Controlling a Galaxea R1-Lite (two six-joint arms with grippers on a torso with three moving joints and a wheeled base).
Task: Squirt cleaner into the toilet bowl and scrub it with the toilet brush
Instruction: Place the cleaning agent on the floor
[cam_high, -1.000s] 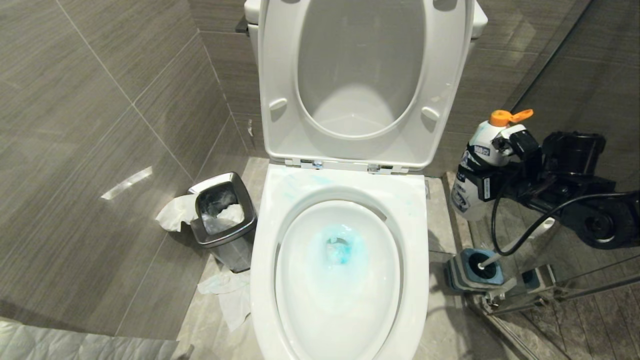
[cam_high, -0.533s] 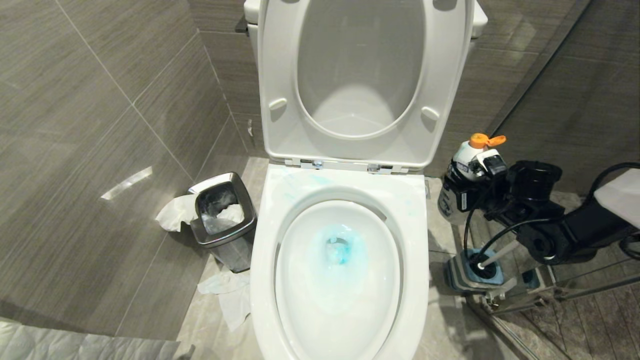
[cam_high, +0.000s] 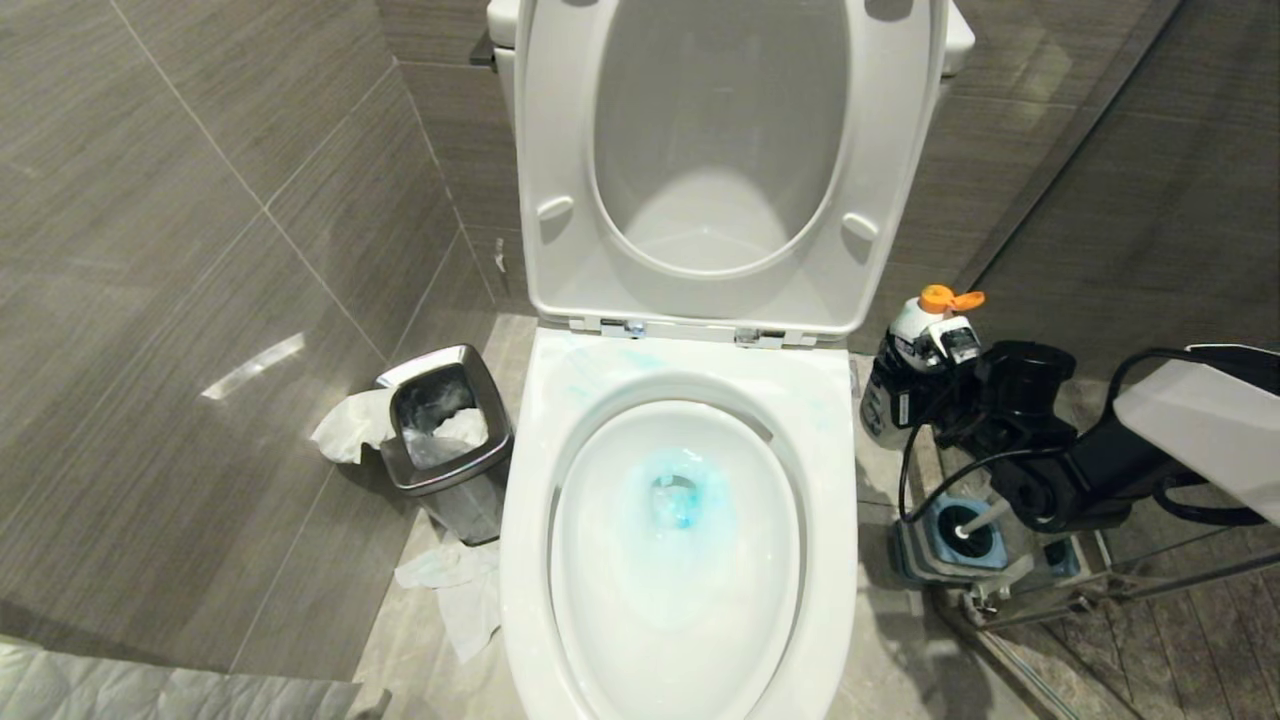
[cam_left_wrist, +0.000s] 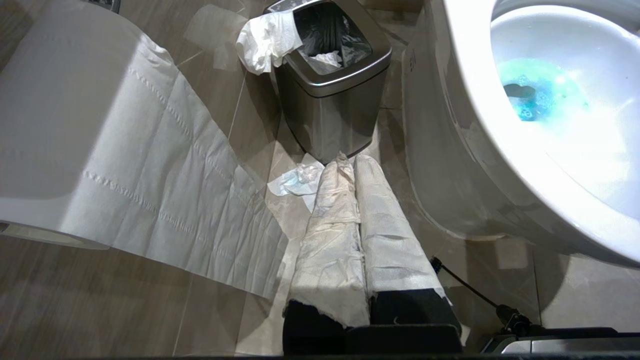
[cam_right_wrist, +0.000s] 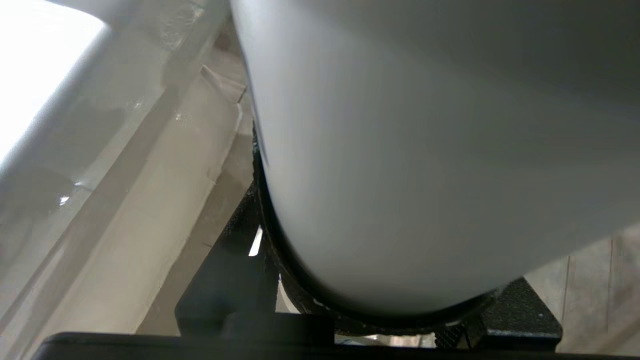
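Observation:
The white toilet bowl (cam_high: 830, 480) stands open with blue cleaner pooled in its water (cam_high: 680, 500). To its right, my right gripper (cam_high: 925, 378) is shut on the cleaner (cam_high: 908, 328), a pale bottle with a dark label and an orange cap. The bottle is upright and low by the floor; whether it touches the floor I cannot tell. In the right wrist view the bottle (cam_right_wrist: 425, 150) fills the space between the jaws. Just in front of it the toilet brush (cam_high: 988, 514) stands in its blue holder (cam_high: 925, 548). My left gripper (cam_left_wrist: 347, 161) hangs shut left of the bowl (cam_left_wrist: 480, 100), its fingers wrapped in white paper.
The lid and seat (cam_high: 720, 150) are raised against the tank. A steel bin (cam_high: 445, 440) with paper stands left of the toilet, and loose paper (cam_high: 455, 590) lies on the floor. A paper roll (cam_left_wrist: 75, 125) hangs nearby. A glass partition frame (cam_high: 1100, 590) borders the right side.
My right gripper has sunk towards the floor with the cleaner and shifted left, closer to the toilet. Nothing else has moved.

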